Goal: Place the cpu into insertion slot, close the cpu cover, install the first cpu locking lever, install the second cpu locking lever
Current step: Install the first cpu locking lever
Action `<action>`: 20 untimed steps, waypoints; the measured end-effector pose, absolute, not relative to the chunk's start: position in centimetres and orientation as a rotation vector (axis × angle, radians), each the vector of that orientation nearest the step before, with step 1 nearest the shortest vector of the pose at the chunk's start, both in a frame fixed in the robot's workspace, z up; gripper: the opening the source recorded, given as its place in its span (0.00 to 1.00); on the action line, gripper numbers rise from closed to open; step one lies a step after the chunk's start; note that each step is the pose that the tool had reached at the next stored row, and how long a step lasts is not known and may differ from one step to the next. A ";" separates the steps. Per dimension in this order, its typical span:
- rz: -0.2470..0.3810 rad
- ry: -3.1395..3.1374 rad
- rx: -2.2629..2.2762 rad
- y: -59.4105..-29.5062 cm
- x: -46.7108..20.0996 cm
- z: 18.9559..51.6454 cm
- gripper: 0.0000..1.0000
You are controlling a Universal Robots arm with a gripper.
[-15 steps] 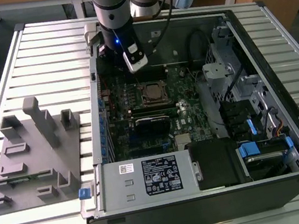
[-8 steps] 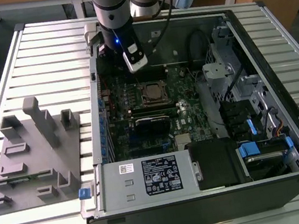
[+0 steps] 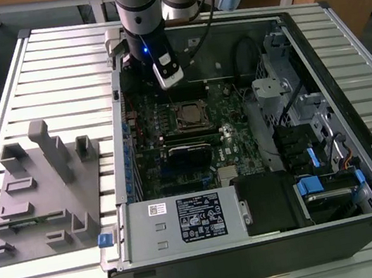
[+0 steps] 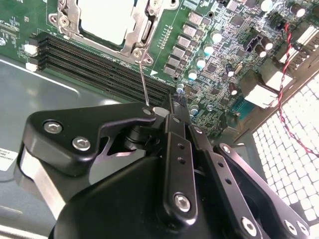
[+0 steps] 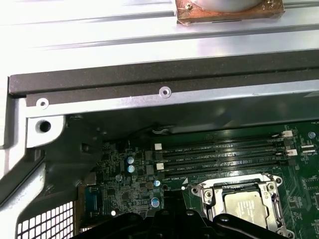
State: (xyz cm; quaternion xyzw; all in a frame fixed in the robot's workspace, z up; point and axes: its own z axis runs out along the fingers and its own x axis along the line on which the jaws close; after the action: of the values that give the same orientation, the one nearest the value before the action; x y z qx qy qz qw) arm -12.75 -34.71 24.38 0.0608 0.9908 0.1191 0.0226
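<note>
Tackling the raised locking lever (image 4: 143, 79), we are holding the gripper (image 4: 160, 110) at its tip; we cannot tell whether the claw is clamped. The cpu (image 4: 107, 20) is lying in the insertion slot (image 3: 176, 120) near the motherboard's (image 3: 239, 137) middle, so swinging slowly along the lever's arc seems wise.

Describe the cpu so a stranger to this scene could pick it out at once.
Look into the open computer case on the slatted table and find the green circuit board. Near its middle sits a square silver metal frame; the cpu is the flat pale metal square inside it, unlike the long narrow black memory slots alongside.
</note>
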 end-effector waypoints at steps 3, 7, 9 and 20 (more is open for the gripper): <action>0.376 3.068 0.188 -34.7 -12.7 24.4 0.10; 0.379 3.068 0.188 -34.7 -12.8 24.4 0.10; 0.380 3.068 0.188 -34.6 -12.8 24.4 0.10; 0.424 3.064 0.189 -34.6 -12.7 24.4 0.10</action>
State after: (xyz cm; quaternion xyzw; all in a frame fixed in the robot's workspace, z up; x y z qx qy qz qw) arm -12.72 -34.62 24.38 0.0610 0.9885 0.1367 0.0216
